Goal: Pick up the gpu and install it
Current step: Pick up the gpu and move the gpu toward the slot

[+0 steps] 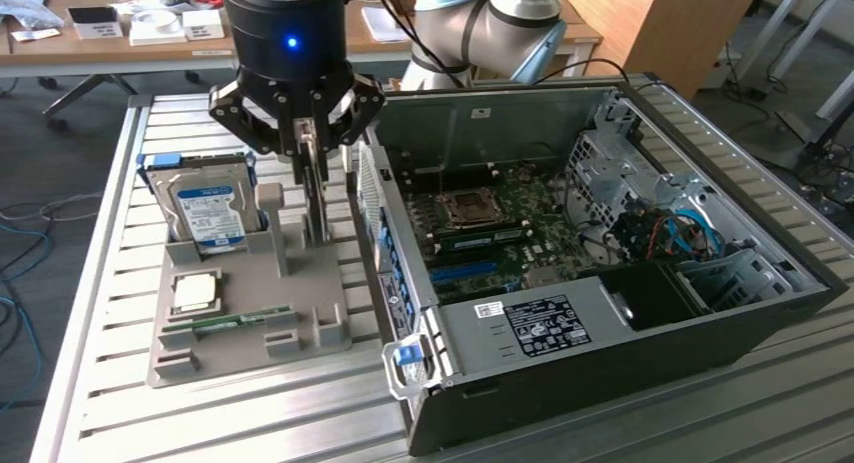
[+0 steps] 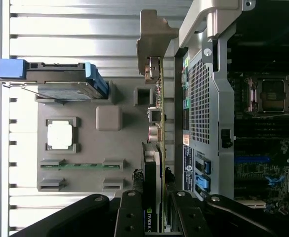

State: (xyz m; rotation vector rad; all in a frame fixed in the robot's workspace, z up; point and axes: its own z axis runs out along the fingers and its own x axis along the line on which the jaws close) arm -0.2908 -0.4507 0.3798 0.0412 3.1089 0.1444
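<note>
Item: gpu point(image 1: 318, 223) point(image 2: 158, 113), held on edge in the air above the grey holder tray point(image 1: 240, 353) point(image 2: 124, 148), along the tray's edge nearest the open computer case point(image 1: 747, 323). Gripper point(image 1: 310, 168) point(image 2: 156, 217): fingers closed on the card from both sides, card lifted clear of the tray. Writing: hard drive point(image 1: 207, 208), at a tray corner away from the case, has a blue-and-white label, and the power-supply label point(image 1: 541, 325) is white on black, neither legible; motherboard point(image 2: 268, 143) lettering reads DELL.

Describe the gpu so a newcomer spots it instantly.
Beside the computer case, on the exterior view's left, lies a grey tray. The gpu hangs on edge above the tray's case side, under the gripper: thin, dark, silver-bracketed, unlike the blue-labelled hard drive.
</note>
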